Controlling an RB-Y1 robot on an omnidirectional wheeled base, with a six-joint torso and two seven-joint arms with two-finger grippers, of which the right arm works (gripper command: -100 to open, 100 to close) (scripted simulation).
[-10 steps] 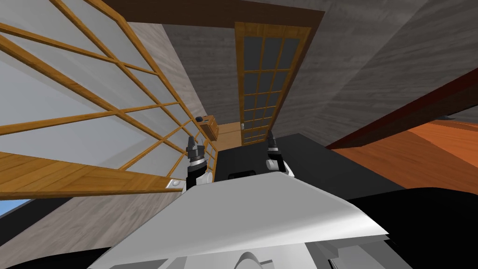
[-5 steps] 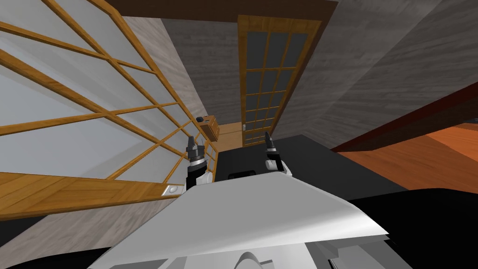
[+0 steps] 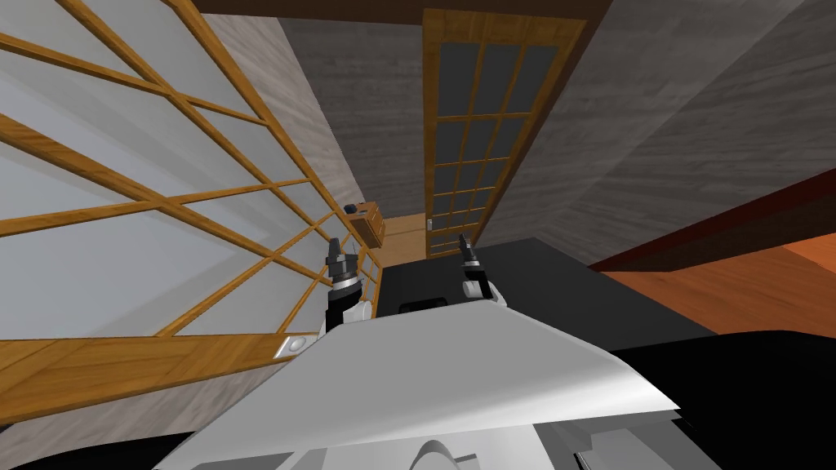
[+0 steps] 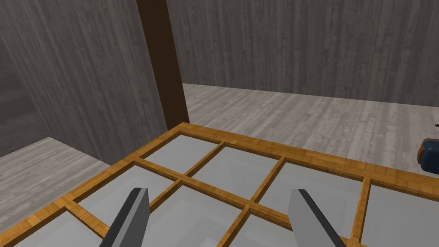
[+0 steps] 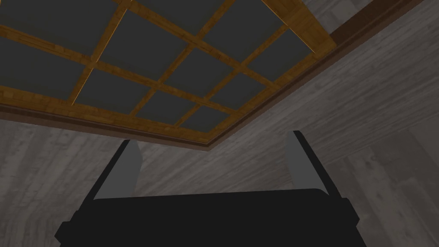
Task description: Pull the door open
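A big wood-framed glass door (image 3: pixel 163 196) stretches along my left, with a silvery handle plate (image 3: pixel 292 344) on its near rail. My left gripper (image 3: pixel 333 242) stands open beside the door's lattice (image 4: pixel 240 171), past the handle plate and clear of it, fingers (image 4: pixel 136 206) empty. A second wood door with dark panes (image 3: pixel 482 139) stands shut at the far end, with a small handle (image 3: pixel 429 222) on its edge. My right gripper (image 3: pixel 462 239) is open and points at that door's dark panes (image 5: pixel 171 64), holding nothing.
A small wooden cabinet (image 3: pixel 369 220) with a blue thing (image 3: pixel 349 208) on top stands by the far door. Grey plank walls (image 3: pixel 637 147) close both sides. A dark brown beam (image 3: pixel 718 212) and an orange floor (image 3: pixel 735 277) lie to the right.
The head view has shifted: the near door's rail and handle plate now sit lower and further left, the far door further right and larger. My right gripper drifted a little left.
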